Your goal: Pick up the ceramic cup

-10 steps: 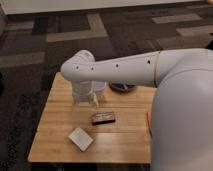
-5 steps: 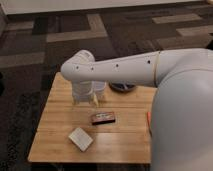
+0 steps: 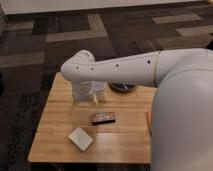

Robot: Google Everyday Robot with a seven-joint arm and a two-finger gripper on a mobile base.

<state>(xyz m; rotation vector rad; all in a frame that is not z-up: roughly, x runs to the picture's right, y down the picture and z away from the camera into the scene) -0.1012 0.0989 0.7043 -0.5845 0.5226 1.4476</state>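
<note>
My arm reaches in from the right across the wooden table [image 3: 60, 135]. Its gripper [image 3: 86, 102] hangs over the table's far left part with its pale fingers [image 3: 78, 96] pointing down and standing apart, so it is open. The ceramic cup [image 3: 100, 88] shows only as a small white shape right beside the fingers, under the arm and partly hidden by it. I cannot tell whether a finger touches it.
A dark blue bowl [image 3: 123, 89] peeks out from under the arm at the table's far edge. A dark flat packet [image 3: 103, 118] lies mid-table, and a flat white square block [image 3: 80, 138] lies near the front. Something orange [image 3: 148, 121] sits by my body. Patterned carpet surrounds the table.
</note>
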